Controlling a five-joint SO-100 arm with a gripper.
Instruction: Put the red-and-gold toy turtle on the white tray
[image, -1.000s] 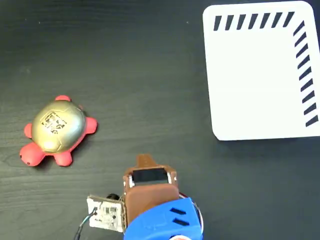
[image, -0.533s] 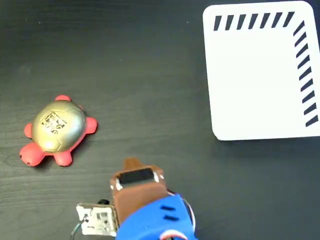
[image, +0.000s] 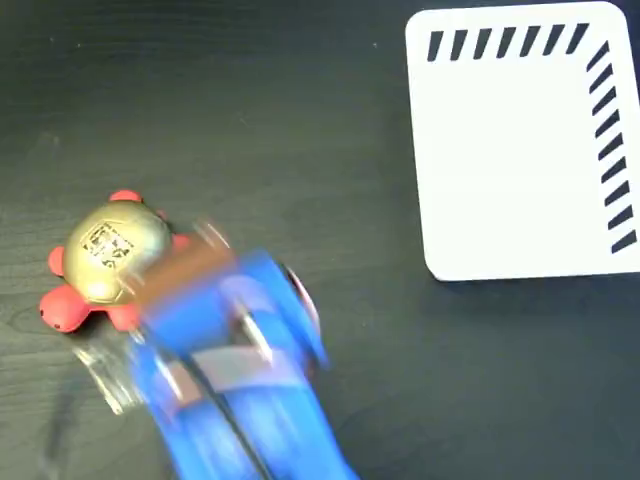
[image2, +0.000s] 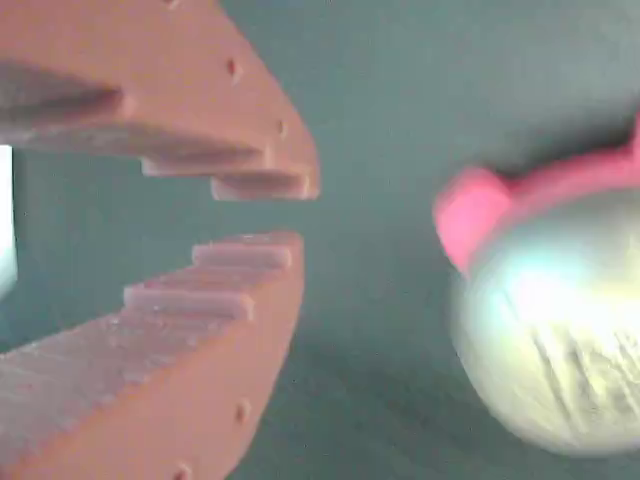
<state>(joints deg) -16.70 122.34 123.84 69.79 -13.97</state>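
Turtle first: the red-and-gold toy turtle (image: 104, 262) lies on the dark table (image: 300, 120) at the left of the fixed view, belly down, gold shell up with the dark printed logo showing. Its long axis runs on a diagonal, from the coral-red head at the near left to the small red flipper at the far side of the shell, so the head points toward the near-left corner of the picture. The right-hand flipper and the near right edge of the shell are covered by the arm.

In the wrist view the turtle (image2: 560, 310) sits at the right, blurred and cut off by the frame edge; only part of the pale shining dome, faint logo lines and one red limb above it can be made out.

The gripper (image2: 275, 215) shows there as two orange toothed fingers (image2: 200, 300) at the left. Their tips stand a little apart with only table between them, so the jaws are parted and grasp nothing. The turtle lies to the right of the fingertips, clear of them, not touching.

In the fixed view the blue arm (image: 235, 370) is smeared by motion, reaching up from the near edge to the turtle's right side; its brown front part overlaps the toy, and the fingers themselves cannot be picked out.

The white tray (image: 500, 160) lies at the far right, well apart from the turtle, black slanted stripes along its far and right edges, its right side cut off by the frame.
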